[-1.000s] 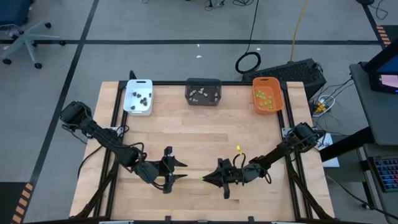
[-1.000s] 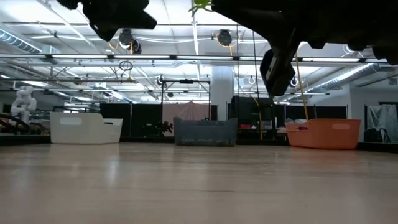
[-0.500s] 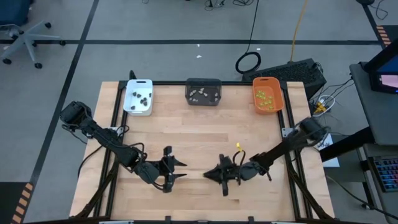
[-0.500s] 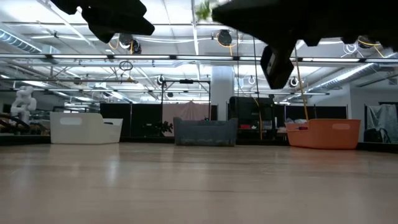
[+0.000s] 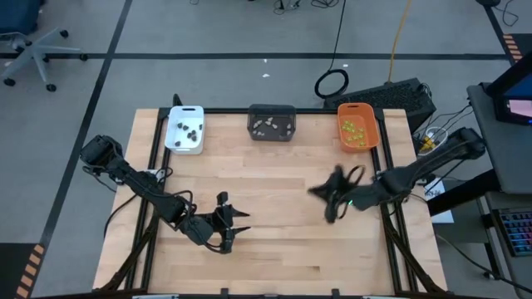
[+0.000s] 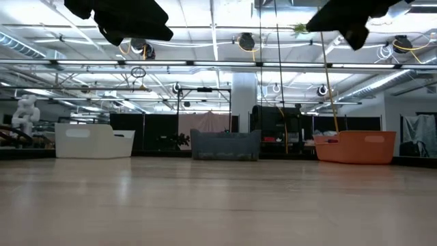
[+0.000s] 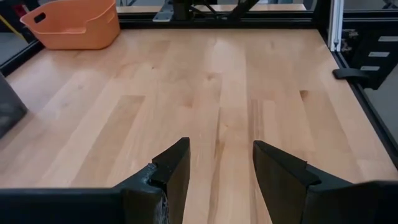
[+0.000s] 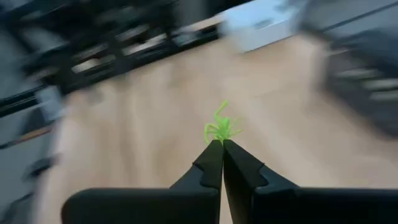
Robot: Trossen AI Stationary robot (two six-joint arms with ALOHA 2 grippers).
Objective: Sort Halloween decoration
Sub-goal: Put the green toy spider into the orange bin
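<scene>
A pale wooden table (image 5: 266,178) framed by black rails fills the middle of the high view, set on a grey floor crossed by dark tape lines. An office chair (image 5: 29,46) stands at the upper left of that frame and a keyboard (image 5: 395,95) lies past the table's right edge at the lower right. In the low view the bare tabletop runs back to a bright hall with ceiling lamps and black curtains.

Along the top edge of the table, from left to right, stand a white tray (image 5: 184,129) holding dark brown-black pieces (image 5: 192,129), a dark grey tray (image 5: 272,122) holding pale pieces (image 5: 268,125), and an orange tray (image 5: 357,127) holding lime green pieces (image 5: 355,131).

At the lower left of the table the left gripper (image 5: 235,228) hangs well above bare wood. Its fingers (image 7: 171,174) stand apart with nothing between them.

Right of centre, the right gripper (image 5: 320,193) is above the table, below the orange tray in the frame and apart from it. Its fingers (image 8: 211,163) are pressed together, pinching a lime green spider (image 8: 221,127) that sticks out just beyond their tips. In the low view the same spider (image 6: 299,29) shows at the upper right, high above the tabletop.
</scene>
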